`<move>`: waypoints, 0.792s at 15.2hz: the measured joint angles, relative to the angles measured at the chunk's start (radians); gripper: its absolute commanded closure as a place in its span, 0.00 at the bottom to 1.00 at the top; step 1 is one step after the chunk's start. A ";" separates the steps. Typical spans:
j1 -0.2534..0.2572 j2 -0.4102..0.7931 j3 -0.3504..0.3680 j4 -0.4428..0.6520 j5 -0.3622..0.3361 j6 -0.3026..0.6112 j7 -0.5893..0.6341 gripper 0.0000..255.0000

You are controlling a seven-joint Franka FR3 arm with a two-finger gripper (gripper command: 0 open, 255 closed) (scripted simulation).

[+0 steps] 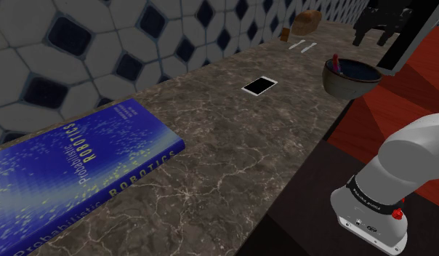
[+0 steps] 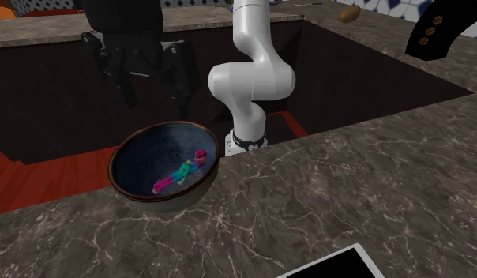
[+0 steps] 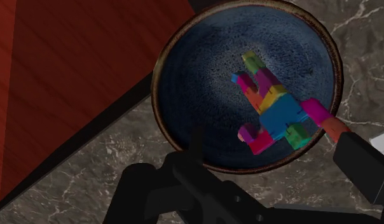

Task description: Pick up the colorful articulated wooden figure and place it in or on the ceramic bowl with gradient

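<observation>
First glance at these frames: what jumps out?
The bright multicoloured figure lies inside the dark blue bowl at the edge of the marble counter, with the black gripper open above it. Next is the big blue book, titled Probabilistic Robotics, flat on the counter at the shoulder view's lower left.

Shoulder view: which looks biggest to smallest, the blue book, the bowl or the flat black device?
1. blue book, though it also lies nearest the camera
2. bowl
3. flat black device
</observation>
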 measured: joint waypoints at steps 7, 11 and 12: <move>0.010 0.035 0.017 0.144 0.018 -0.109 -0.006 0.00; 0.010 0.037 0.016 0.152 0.018 -0.116 -0.008 0.00; 0.010 0.037 0.016 0.153 0.018 -0.116 -0.009 0.00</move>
